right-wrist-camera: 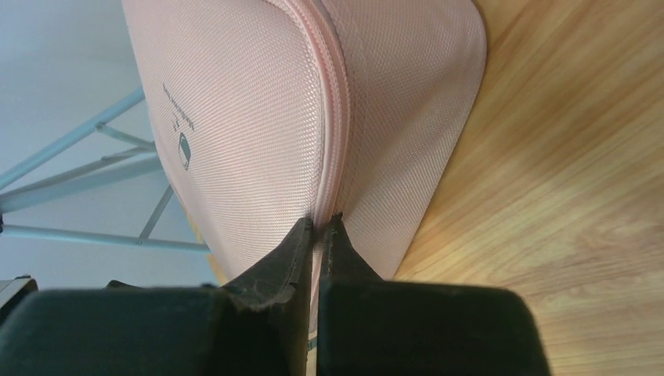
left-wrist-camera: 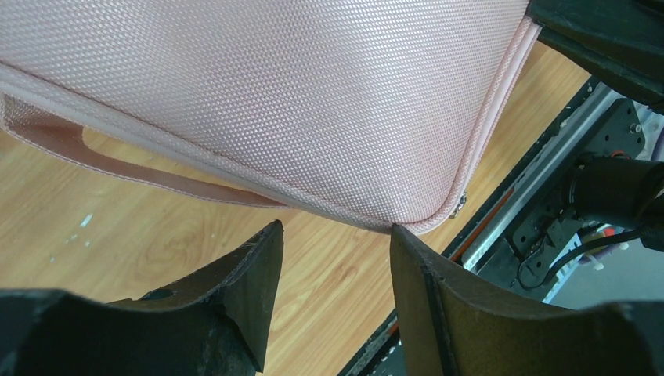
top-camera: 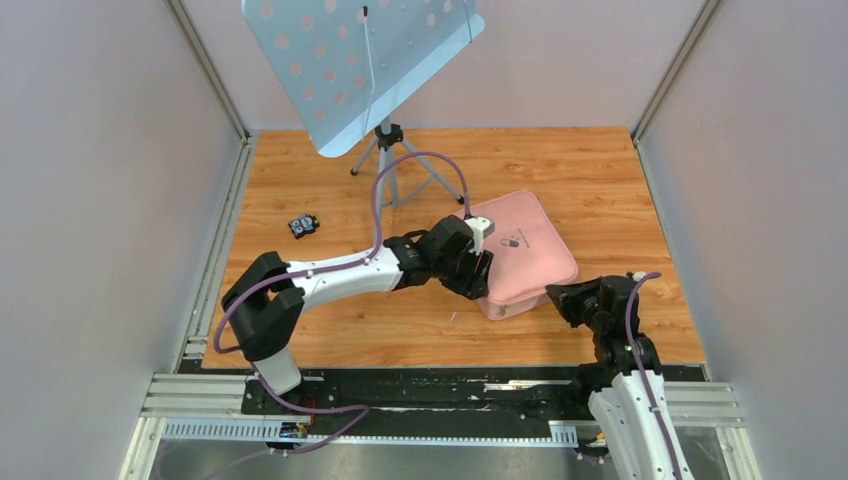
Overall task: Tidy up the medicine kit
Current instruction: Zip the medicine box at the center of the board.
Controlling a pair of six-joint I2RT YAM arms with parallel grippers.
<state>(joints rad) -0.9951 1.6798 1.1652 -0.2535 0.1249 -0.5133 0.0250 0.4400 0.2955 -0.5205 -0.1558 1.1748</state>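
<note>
Medicine kit (top-camera: 532, 252) flat, logo side up

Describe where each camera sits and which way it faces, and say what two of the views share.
Top external: fixed above and behind the arm bases, looking down on the wooden table, pink medicine kit and music stand; left arm and right arm show.
Left wrist: on the left arm, facing the kit's corner and strap; the open left hand shows.
Right wrist: on the right arm, facing the kit's zip seam; the right hand shows, shut there.
Shared: all views show the kit.
</note>
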